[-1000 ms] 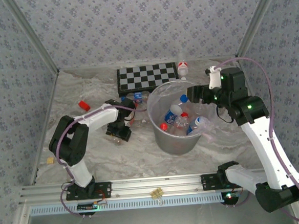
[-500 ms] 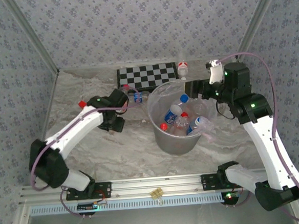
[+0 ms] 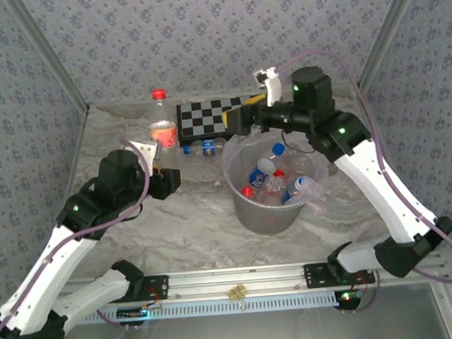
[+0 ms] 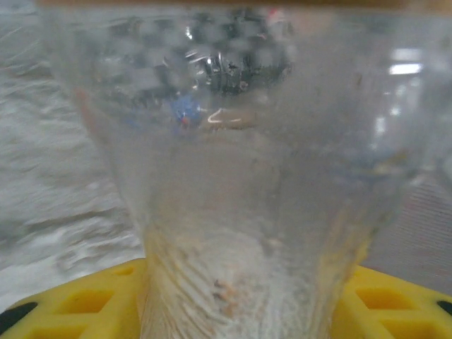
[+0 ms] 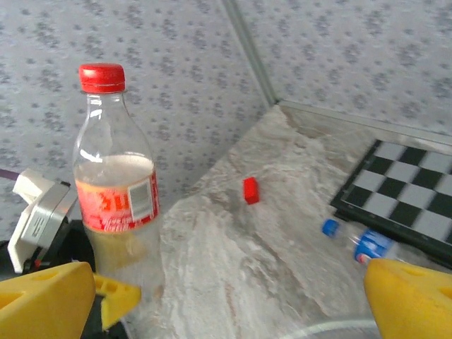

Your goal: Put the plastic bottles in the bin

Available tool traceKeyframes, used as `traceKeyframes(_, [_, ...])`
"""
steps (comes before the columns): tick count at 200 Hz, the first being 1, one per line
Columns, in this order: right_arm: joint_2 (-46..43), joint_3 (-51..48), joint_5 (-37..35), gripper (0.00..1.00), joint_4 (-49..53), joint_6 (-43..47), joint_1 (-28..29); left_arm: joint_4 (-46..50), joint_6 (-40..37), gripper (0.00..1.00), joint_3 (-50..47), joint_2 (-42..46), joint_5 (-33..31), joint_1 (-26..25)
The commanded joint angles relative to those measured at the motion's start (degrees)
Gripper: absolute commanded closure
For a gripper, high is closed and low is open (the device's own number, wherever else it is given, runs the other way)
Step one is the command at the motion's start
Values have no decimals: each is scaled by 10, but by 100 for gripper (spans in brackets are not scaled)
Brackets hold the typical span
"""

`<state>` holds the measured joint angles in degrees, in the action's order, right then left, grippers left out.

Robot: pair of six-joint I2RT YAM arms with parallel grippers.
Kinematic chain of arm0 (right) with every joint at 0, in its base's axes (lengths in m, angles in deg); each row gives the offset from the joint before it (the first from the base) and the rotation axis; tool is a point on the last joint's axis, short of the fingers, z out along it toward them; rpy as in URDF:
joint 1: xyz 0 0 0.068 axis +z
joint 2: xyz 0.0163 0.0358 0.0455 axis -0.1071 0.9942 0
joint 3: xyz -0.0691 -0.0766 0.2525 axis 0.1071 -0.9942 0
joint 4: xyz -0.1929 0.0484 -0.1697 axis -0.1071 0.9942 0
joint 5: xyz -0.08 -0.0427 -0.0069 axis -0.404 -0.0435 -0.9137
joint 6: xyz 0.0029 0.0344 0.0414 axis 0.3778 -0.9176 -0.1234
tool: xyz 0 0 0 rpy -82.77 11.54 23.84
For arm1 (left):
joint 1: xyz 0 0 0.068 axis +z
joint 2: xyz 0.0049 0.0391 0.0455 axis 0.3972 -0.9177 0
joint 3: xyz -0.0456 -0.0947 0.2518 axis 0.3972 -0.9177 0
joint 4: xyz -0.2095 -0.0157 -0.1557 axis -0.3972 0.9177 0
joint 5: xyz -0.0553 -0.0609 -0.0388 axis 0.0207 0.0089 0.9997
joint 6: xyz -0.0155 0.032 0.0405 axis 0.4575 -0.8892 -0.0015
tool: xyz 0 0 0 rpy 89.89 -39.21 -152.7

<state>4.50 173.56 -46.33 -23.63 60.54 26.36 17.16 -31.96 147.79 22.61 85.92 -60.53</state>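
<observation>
Left arm [image 3: 50, 267], right arm [image 3: 382, 189]: white link shells, black joint housings, small green light [image 3: 339, 130] on each. Thin lilac cable [image 3: 357, 84] looped along each arm. White plug block [image 3: 264, 76] at wrist. Black bases [image 3: 355, 260]. Fingers [image 5: 42, 300] chunky yellow plastic with moulded pockets

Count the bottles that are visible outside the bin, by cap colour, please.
Red cap: 1, the upright bottle.
Blue cap: 1, the lying bottle beside the checkerboard.
Total: 2.
</observation>
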Motion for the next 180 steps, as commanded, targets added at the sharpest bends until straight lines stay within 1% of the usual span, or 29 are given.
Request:
traceKeyframes(1, [20,35,17,0,-53,-16,25,-85,20,72,-18,-5,79,-9])
traceKeyframes(22, [43,44,25,0,-83,-32,40,-98,20,80,-22,-11,89,-25])
traceKeyframes(44, [70,63,23,0,-81,-40,49,-109,8,84,-24,-16,93,-46])
traceKeyframes(87, [110,93,38,0,-72,-44,76,-119,-10,89,-24,-35,113,-63])
traceKeyframes(100, [120,101,32,2,-66,-44,82,-120,-18,89,-22,-43,119,-73])
traceKeyframes(113, [127,108,26,7,-58,-41,81,-118,-26,89,-17,-48,120,-82])
traceKeyframes(125, [125,108,19,20,-58,-26,82,-113,-32,89,-14,-51,119,-87])
traceKeyframes(132, [121,110,9,25,-52,-19,81,-113,-33,90,-15,-52,118,-88])
traceKeyframes(152, [102,111,-40,35,-30,5,80,-117,-34,90,-15,-58,118,-88])
traceKeyframes(162, [94,108,-50,39,-24,10,78,-119,-34,89,-11,-63,118,-89])
traceKeyframes(180, [80,105,-51,56,-16,15,75,-120,-38,88,1,-75,117,-90])
